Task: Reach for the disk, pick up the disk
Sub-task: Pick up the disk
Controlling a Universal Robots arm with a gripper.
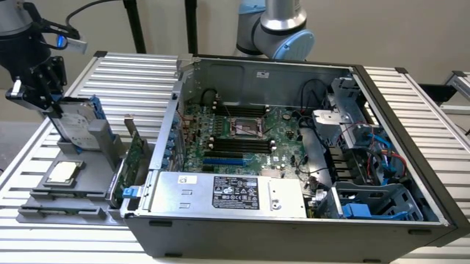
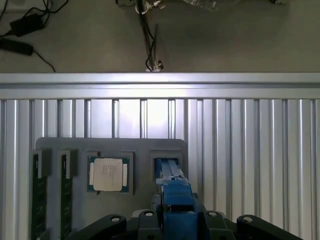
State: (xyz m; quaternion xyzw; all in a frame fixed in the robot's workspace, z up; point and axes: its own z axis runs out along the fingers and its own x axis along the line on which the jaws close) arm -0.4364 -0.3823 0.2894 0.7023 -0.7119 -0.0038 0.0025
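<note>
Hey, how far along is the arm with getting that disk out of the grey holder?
Done: the reach. The gripper is at the top edge of the disk. Done too: the grasp, as it has closed on the disk. Left: the lift, since the disk stands upright with its lower end down at the grey holder.

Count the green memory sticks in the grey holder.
2. One memory stick sits at the grey holder's end, the other between it and the CPU chip. More may be hidden.
</note>
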